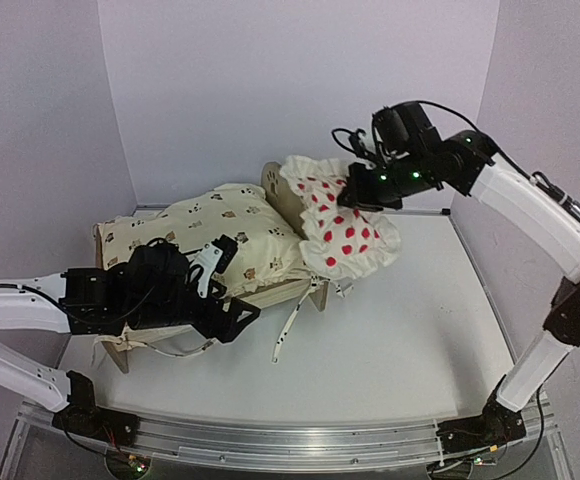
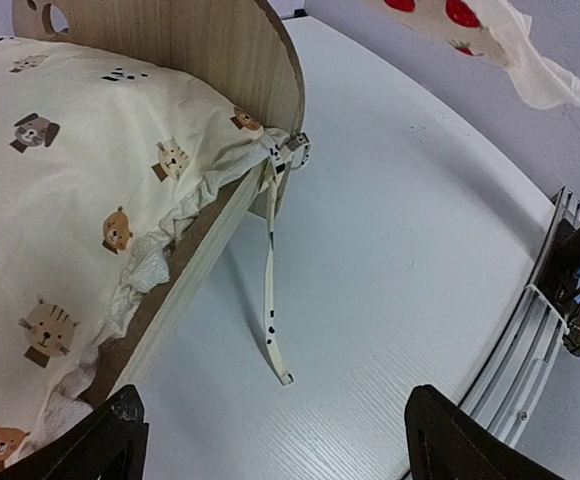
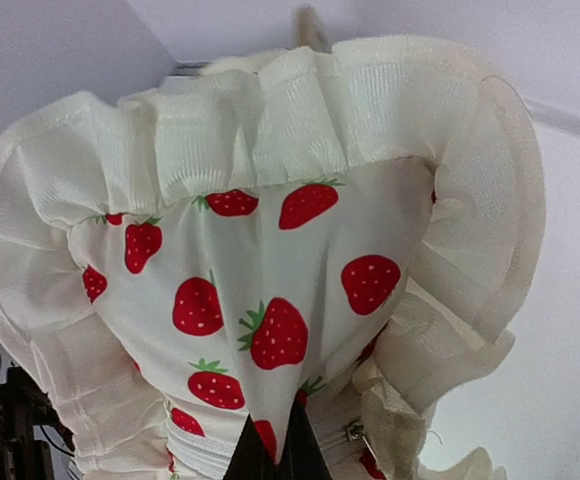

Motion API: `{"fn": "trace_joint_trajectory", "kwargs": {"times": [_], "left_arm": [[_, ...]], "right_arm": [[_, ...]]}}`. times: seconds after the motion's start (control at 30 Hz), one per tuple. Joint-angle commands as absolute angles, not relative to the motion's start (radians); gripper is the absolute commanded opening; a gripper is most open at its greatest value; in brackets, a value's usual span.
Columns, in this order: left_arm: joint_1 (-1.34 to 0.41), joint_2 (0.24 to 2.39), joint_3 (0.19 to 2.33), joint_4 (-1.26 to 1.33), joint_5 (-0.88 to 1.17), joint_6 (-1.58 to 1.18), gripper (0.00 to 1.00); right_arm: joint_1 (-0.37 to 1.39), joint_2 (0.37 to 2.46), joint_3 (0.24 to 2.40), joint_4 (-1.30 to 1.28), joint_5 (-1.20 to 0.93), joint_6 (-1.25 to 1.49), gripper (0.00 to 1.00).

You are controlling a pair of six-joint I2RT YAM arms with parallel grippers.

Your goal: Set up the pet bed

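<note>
The pet bed (image 1: 288,292) is a light plywood frame at the table's left, its rounded end board (image 2: 190,45) standing upright. A cream animal-print cushion (image 1: 220,235) fills it. My left gripper (image 1: 232,285) hovers open by the bed's near side rail, and its fingertips (image 2: 120,430) frame bare table with nothing between them. My right gripper (image 1: 355,195) is shut on the strawberry-print frilled pillow (image 1: 345,235). The pillow (image 3: 270,250) hangs from the pinch, above the bed's right end.
A spotted cushion tie strap (image 2: 270,290) trails from the bed's corner onto the white table (image 1: 420,330). A metal rail (image 1: 290,440) runs along the near edge. Purple walls close in the back and sides.
</note>
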State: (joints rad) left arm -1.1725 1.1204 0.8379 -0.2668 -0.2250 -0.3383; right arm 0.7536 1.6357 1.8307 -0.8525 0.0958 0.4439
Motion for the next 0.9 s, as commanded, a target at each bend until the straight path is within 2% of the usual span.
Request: {"fn": "trace_joint_trajectory", "kwargs": {"times": [0.0, 0.17, 0.23, 0.4, 0.53, 0.87], "left_arm": [[-1.173, 1.033, 0.887, -0.35, -0.317, -0.354, 0.9], [-1.173, 0.971, 0.873, -0.41, -0.376, -0.378, 0.91], [-1.173, 0.96, 0.871, -0.428, -0.393, -0.381, 0.91], [-1.173, 0.955, 0.867, -0.446, -0.419, -0.387, 0.91], [-1.173, 0.968, 0.88, -0.459, -0.435, -0.399, 0.91], [-1.173, 1.013, 0.889, -0.472, -0.441, -0.451, 0.9]], "right_arm": [[0.803, 1.84, 2.164, -0.935, 0.056, 0.21, 0.0], [0.803, 2.118, 2.561, -0.955, -0.005, 0.122, 0.0], [0.803, 2.194, 2.646, -0.925, -0.043, 0.091, 0.0], [0.803, 2.229, 2.526, -0.667, -0.07, 0.047, 0.0], [0.803, 2.331, 2.607, -0.602, -0.029, 0.038, 0.0], [0.804, 2.405, 2.515, -0.424, 0.102, -0.025, 0.0]]}}
